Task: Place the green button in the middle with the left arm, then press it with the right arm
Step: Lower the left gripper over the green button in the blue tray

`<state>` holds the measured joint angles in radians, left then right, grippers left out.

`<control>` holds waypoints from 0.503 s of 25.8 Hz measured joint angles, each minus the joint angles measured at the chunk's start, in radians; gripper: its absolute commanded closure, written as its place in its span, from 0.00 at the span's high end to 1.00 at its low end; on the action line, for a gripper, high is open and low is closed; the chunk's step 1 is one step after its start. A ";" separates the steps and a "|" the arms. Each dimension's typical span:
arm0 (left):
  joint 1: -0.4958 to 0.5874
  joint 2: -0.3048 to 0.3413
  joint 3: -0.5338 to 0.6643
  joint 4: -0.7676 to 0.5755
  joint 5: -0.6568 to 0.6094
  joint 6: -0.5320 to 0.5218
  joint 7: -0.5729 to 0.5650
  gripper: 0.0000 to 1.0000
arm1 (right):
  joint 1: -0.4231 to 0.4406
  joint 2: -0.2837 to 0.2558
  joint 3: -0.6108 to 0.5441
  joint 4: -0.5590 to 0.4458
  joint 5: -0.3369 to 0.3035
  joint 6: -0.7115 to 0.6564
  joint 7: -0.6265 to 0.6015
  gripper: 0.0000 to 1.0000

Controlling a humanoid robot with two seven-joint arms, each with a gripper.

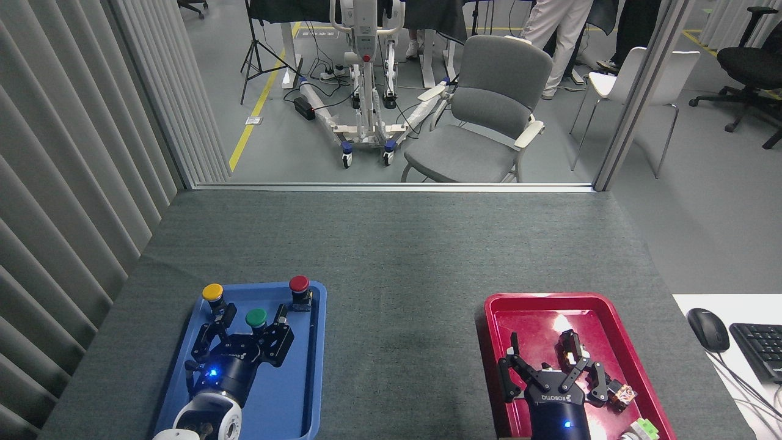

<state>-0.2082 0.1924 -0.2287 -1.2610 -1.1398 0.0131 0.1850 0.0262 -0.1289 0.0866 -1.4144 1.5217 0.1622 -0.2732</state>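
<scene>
Lower left of frame: left tool spread around the green button inside the blue tray, not yet pinching. Risk: knocking the yellow button or red button just beside, or snagging the tray rim on exit. Lower right: right tool spread, empty, over the red tray. Between trays, bare middle of the table, wide open.

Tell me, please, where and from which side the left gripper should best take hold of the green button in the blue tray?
Probably by the short body just under the cap of the green button, coming from the near side, where the left gripper is open around it. It stands upright, its domed cap looks slippery, and the yellow button and red button stand beyond.
</scene>
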 measured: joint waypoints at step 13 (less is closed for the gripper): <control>-0.001 0.004 0.000 -0.001 -0.002 -0.001 -0.037 1.00 | -0.005 0.012 0.002 0.000 -0.003 0.019 -0.001 0.99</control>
<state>-0.2094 0.1960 -0.2286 -1.2622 -1.1417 0.0119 0.1483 0.0211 -0.1166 0.0889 -1.4143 1.5189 0.1809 -0.2742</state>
